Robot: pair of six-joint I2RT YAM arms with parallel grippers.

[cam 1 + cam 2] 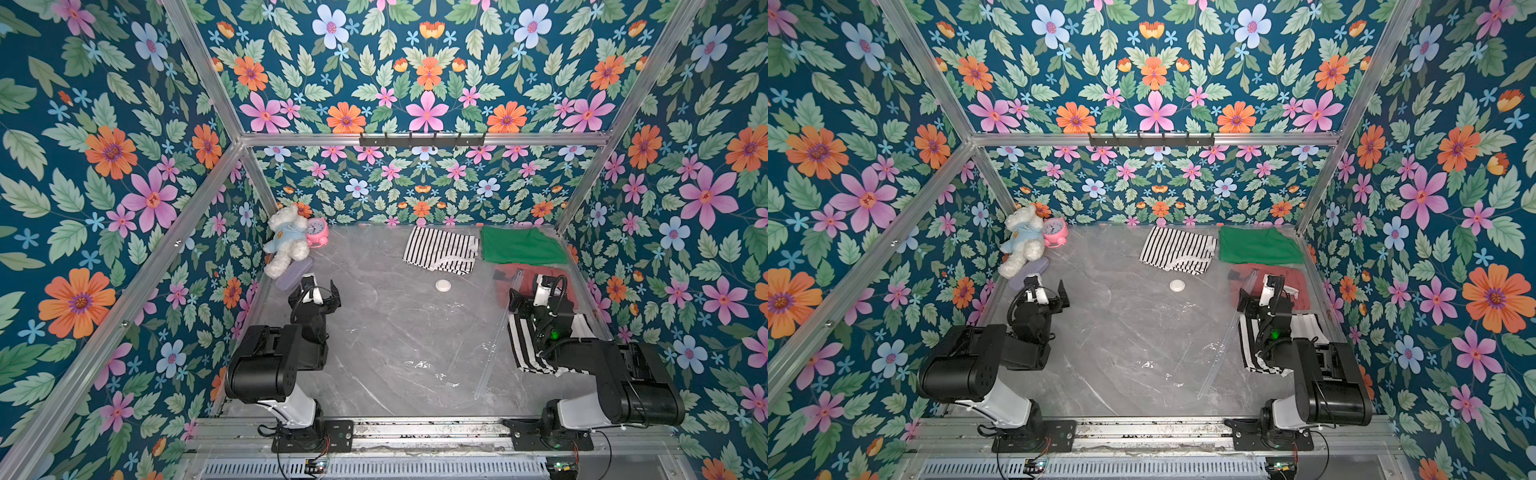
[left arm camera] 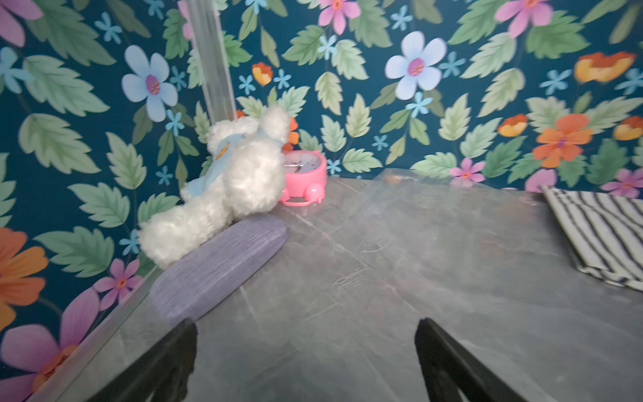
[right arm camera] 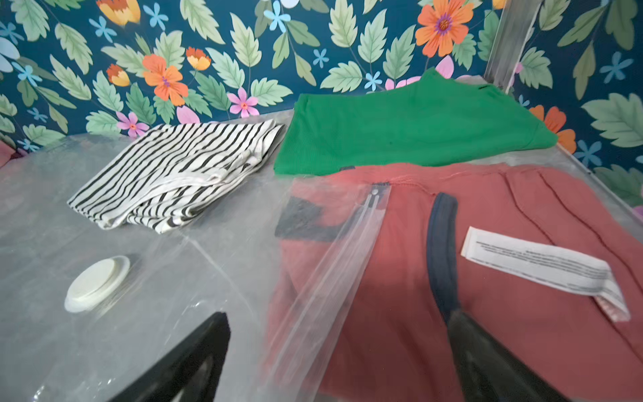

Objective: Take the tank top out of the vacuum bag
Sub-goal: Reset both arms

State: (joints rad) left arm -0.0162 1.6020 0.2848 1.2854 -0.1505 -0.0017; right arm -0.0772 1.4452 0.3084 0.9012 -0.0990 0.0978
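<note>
Right wrist view: right gripper (image 3: 337, 315) spread wide, empty, over the zip strip (image 3: 330, 264) of the vacuum bag (image 3: 174, 278) and a red garment (image 3: 400, 278) at right; left gripper (image 2: 305, 322) equally wide, empty.

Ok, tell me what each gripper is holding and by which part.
Nothing is held. The left gripper is open and empty; the right gripper is open above the bag's zip strip and the red garment, nothing between its fingers.

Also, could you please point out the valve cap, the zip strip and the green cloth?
valve cap (image 3: 94, 284): right wrist view, centre of its top.
zip strip (image 3: 339, 257): right wrist view, midway along it.
green cloth (image 3: 400, 132): right wrist view, its middle.
</note>
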